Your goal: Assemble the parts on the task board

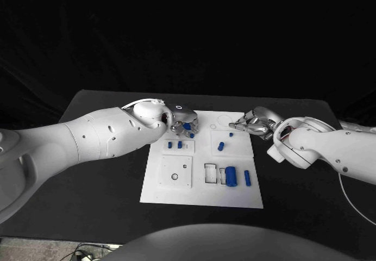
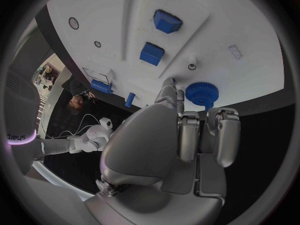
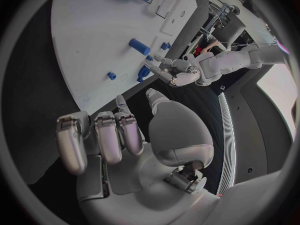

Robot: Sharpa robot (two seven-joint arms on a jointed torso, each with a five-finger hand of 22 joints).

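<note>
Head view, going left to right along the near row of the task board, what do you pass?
Small black ring → empty rectangular slot → big blue cylinder → slim blue pin, all on the white task board.

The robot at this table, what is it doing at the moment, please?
It is assembling small blue parts on a white task board. The left hand is at the board's far edge, its fingers at a blue gear; whether it grips the gear is unclear. The right hand hovers at the far right corner, fingers curled, holding nothing. A large blue cylinder and a few smaller blue pieces lie elsewhere on the board.
</note>
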